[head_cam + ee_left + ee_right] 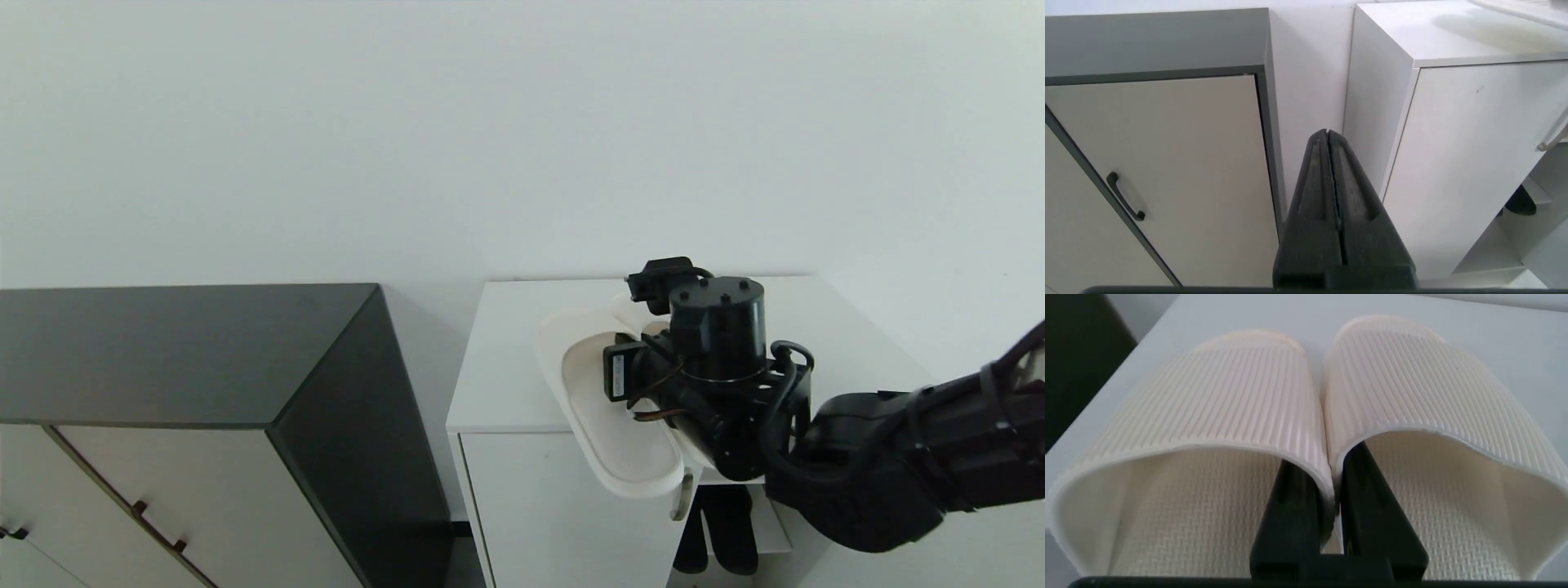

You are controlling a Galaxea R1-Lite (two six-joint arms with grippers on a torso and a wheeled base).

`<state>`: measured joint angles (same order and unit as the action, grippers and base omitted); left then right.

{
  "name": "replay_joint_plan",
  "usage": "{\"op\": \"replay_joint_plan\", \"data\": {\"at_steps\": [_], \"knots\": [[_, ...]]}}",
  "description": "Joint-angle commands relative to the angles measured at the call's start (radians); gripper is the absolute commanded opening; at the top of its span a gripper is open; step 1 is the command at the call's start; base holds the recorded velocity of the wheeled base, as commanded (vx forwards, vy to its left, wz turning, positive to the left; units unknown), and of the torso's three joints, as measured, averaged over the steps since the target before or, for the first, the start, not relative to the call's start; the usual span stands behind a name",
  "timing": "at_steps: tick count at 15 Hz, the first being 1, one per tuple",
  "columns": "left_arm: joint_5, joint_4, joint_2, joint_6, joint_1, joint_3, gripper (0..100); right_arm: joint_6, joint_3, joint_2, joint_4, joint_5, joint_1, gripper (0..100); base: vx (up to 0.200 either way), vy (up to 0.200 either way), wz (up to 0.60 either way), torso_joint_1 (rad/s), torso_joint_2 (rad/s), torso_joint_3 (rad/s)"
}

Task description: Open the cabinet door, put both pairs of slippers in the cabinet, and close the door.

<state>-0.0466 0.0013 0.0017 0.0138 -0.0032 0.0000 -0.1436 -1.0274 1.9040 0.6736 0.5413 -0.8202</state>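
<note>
Between the fingers of the right gripper (1331, 531) sit the inner strap walls of the two cream slippers (1249, 400), pinched together so that one grasp carries the pair. Directly beneath the gripper is the top of the white cabinet (506, 367), and the slipper heels reach out past its front edge. Lower down, under the wrist, the cabinet's compartment stands open. Two dark slippers (729, 531) rest on its floor, beside a pale bar handle (682, 494). By my reading the door step is done and the dark pair is stowed, so the cream pair is the step in hand. The next move calls for bringing the pinched pair off the top, down in front of the opening, and in beside the dark pair without catching the handle or letting a slipper slide loose. I cannot tell where the opened door leaf hangs, and it needs finding before the closing push. The left gripper (1333, 180) has its fingers pressed together on nothing, facing the gap between the white cabinet and a grey-topped cabinet (1151, 41). By count there are two cream slippers, two dark slippers, two cabinets and two grippers.
</note>
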Motion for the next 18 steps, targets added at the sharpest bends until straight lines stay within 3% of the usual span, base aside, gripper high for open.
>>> {"op": "replay_joint_plan", "data": {"at_steps": [1,5,18], "knots": [[0.001,0.0,0.001,0.0,0.0,0.0,0,0.001,0.043,-0.043,0.004,0.002,-0.022,0,0.0,0.0,0.0,0.0,0.0,0.0],[0.001,0.0,0.001,-0.002,0.0,0.0,0,0.001,0.053,-0.036,0.004,0.005,-0.027,0,0.0,0.0,0.0,0.0,0.0,0.0],[0.001,0.0,0.001,0.0,0.0,0.0,0,-0.004,0.061,-0.033,0.021,0.008,-0.033,0,-0.2,0.0,0.0,0.001,0.0,0.002]]}}
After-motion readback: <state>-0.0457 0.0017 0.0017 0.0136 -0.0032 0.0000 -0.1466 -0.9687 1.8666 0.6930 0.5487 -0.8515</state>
